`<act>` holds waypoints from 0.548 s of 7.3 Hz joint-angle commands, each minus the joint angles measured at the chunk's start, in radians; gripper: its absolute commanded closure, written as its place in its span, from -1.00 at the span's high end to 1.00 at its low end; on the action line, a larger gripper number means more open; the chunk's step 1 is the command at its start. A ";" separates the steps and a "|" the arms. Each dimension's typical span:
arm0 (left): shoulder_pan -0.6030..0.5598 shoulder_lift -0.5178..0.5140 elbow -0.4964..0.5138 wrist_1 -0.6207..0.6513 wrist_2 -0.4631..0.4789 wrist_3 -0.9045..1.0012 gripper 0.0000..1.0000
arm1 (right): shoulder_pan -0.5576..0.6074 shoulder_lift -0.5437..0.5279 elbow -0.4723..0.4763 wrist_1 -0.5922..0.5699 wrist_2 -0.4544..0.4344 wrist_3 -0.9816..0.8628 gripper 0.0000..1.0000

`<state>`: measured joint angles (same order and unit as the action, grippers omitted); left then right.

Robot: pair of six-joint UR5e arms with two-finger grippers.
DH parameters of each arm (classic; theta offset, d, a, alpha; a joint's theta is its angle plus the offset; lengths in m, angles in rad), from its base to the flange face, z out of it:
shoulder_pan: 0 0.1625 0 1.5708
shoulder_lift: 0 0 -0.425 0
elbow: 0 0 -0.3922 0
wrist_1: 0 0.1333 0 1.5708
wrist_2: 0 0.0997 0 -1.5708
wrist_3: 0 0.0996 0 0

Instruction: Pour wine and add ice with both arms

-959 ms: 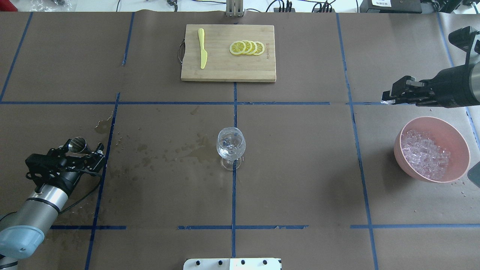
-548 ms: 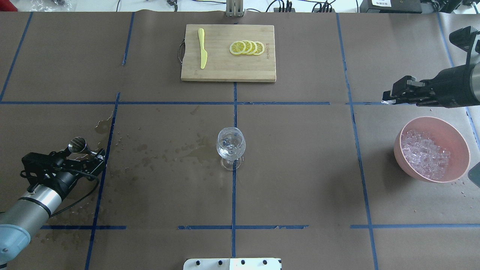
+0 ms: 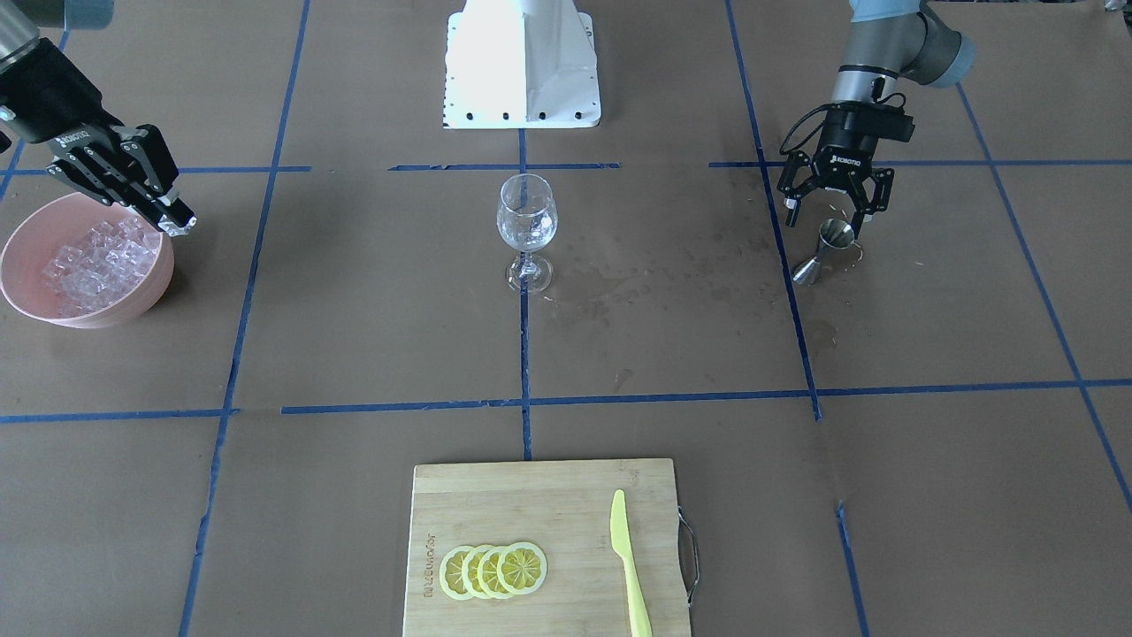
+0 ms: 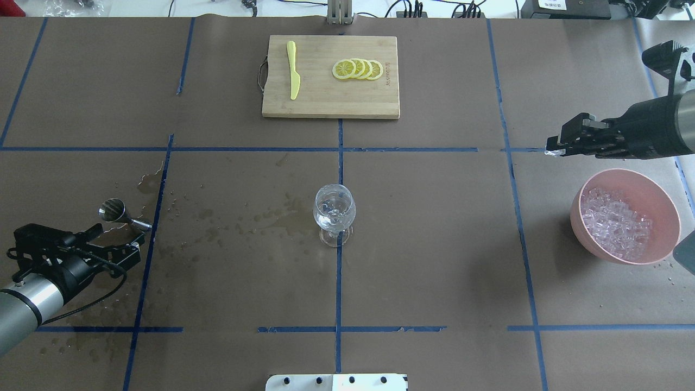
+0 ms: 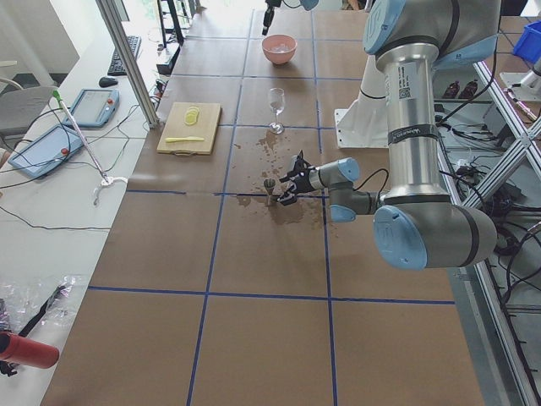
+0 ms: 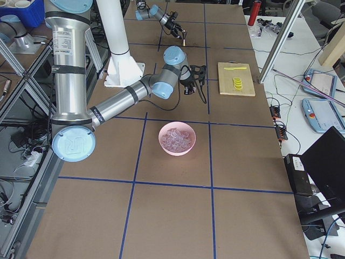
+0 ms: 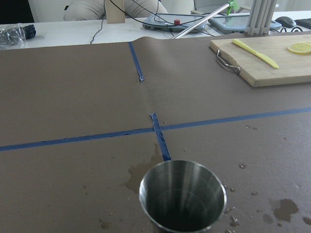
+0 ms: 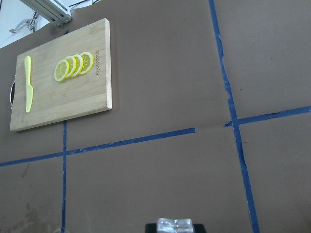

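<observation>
A clear stemmed wine glass (image 4: pixel 334 209) (image 3: pixel 527 217) stands at the table's middle. Dark wet marks of wine (image 4: pixel 277 217) (image 3: pixel 619 283) spread to its left on the brown paper. A steel jigger (image 4: pixel 114 209) (image 3: pixel 824 249) (image 7: pixel 183 194) stands on the paper. My left gripper (image 4: pixel 117 240) (image 3: pixel 827 211) is open and empty just in front of it. My right gripper (image 4: pixel 551 151) (image 3: pixel 181 227) is shut on a clear ice cube (image 8: pixel 174 224), above the paper beside the pink bowl (image 4: pixel 669 209) (image 3: pixel 26 232). The bowl holds a heap of ice (image 4: pixel 616 222) (image 3: pixel 93 261).
A bamboo cutting board (image 4: pixel 331 103) (image 3: pixel 548 495) lies at the far middle with a yellow knife (image 4: pixel 293 70) and lemon slices (image 4: pixel 358 69) on it. The white pedestal base (image 3: pixel 522 62) stands at the robot's edge. Blue tape lines cross the paper.
My left gripper has drawn back toward the robot, leaving the jigger standing on the paper. My right gripper has shifted slightly left with the ice cube.
</observation>
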<state>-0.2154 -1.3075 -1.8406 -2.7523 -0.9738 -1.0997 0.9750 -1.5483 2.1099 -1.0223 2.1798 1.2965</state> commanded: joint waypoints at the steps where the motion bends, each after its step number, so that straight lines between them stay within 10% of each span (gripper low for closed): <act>1: -0.015 0.037 -0.046 0.011 -0.142 -0.006 1.00 | -0.022 0.110 -0.001 -0.075 0.032 0.085 -1.00; 4: -0.218 0.123 -0.271 0.238 -0.471 0.003 1.00 | -0.070 0.250 -0.007 -0.198 0.020 0.110 -1.00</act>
<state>-0.3336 -1.2051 -2.0185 -2.6390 -1.2917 -1.1030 0.9286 -1.3577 2.1061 -1.1689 2.2063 1.3902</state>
